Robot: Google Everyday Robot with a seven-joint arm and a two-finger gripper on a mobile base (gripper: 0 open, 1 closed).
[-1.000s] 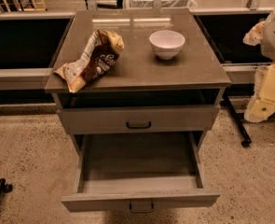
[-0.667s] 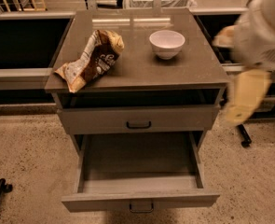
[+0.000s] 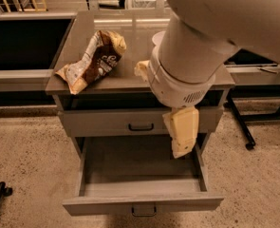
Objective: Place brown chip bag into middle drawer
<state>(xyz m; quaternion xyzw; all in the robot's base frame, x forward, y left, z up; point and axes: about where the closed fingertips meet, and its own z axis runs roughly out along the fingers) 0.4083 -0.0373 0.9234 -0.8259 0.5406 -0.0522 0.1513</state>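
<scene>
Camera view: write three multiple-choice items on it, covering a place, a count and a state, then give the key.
1. Where does the crinkled brown foil chip bag lie? A. on the grey cabinet top B. on the floor C. in a bowl
2. How many dark bar handles show? A. one B. two C. four
3. The wide shallow grey middle drawer is: A. shut B. pulled open C. lifted out
Key: 1 A, it rests on the top's left part. 2 B, one on the upper front, one on the open drawer. 3 B, its box juts out, the cream gripper hanging above its right rear corner.
</scene>
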